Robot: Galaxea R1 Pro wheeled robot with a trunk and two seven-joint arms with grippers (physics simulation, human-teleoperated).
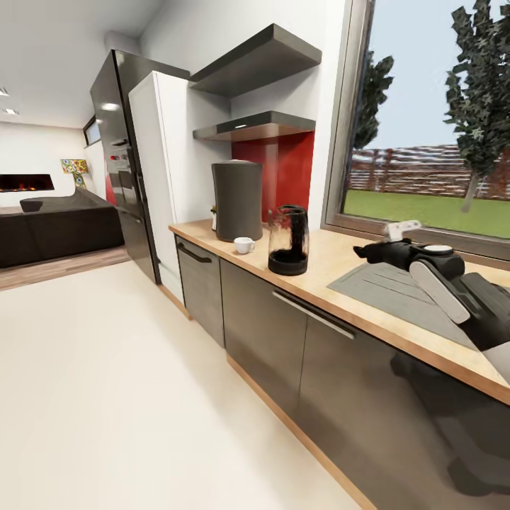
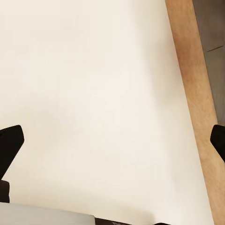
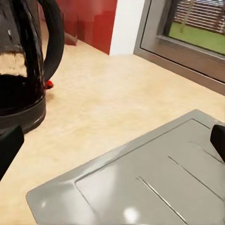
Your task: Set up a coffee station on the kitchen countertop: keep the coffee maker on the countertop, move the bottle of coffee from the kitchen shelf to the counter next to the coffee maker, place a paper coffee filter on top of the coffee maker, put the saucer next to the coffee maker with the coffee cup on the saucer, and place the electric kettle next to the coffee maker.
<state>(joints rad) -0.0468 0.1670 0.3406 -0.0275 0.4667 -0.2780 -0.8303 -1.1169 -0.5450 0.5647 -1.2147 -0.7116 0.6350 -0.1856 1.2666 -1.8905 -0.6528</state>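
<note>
Head view: right gripper (image 1: 372, 249) hovers over the kitchen countertop (image 1: 333, 263), fingers parted and empty; the electric kettle (image 1: 288, 241) stands near its front edge beside the coffee cup (image 1: 244, 245) and coffee maker (image 1: 238, 200).
Left wrist view: fingertips (image 2: 9, 143) spread over bare floor (image 2: 93, 93), holding nothing.
Right wrist view: kettle just beside the grey drainboard (image 3: 154, 178); a careless sweep could topple it.

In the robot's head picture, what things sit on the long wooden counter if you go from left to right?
Coffee maker → coffee cup → electric kettle → grey draining board → right claw and its arm.
</note>
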